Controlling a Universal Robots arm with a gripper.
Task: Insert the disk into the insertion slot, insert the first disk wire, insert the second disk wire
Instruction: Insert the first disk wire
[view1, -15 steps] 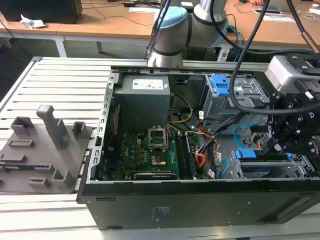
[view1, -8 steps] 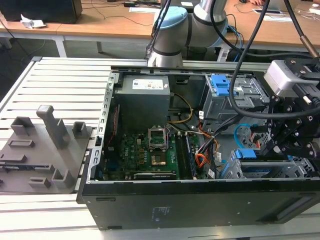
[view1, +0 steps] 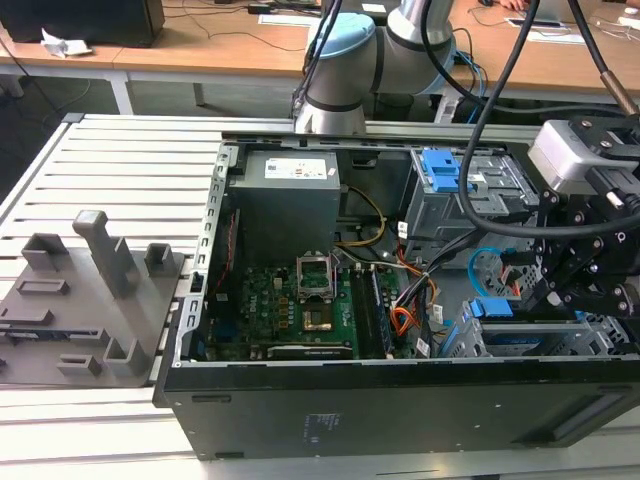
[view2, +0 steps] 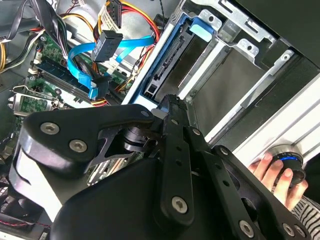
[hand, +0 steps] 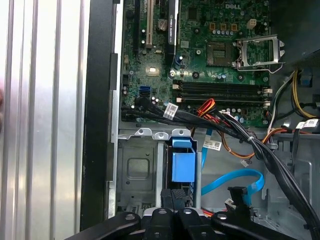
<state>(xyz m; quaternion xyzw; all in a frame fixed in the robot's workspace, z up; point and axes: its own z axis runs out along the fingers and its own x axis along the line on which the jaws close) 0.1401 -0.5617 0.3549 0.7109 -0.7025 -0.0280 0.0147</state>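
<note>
**A:** Where does the exterior view sit?

**B:** Off the arm, high and well back. It looks down into the open computer case (view1: 400, 410) lying on the slatted surface (view1: 130, 150). The jaws hang at the exterior view's right.

**A:** And the first wrist view?

**B:** Close behind the jaws, facing straight down past them. The disk (hand: 182, 167) lies just beyond the jaws, and the motherboard (hand: 220, 30) farther beyond.

**A:** The second wrist view?

**B:** Nearer still, tucked behind the jaws' black linkage and looking slantwise along it.

**A:** What do they share?

**B:** The disk and the second disk wire (hand: 230, 176), a light-blue cable beside the jaws, appear in both wrist views. All three views take in the motherboard.
</note>
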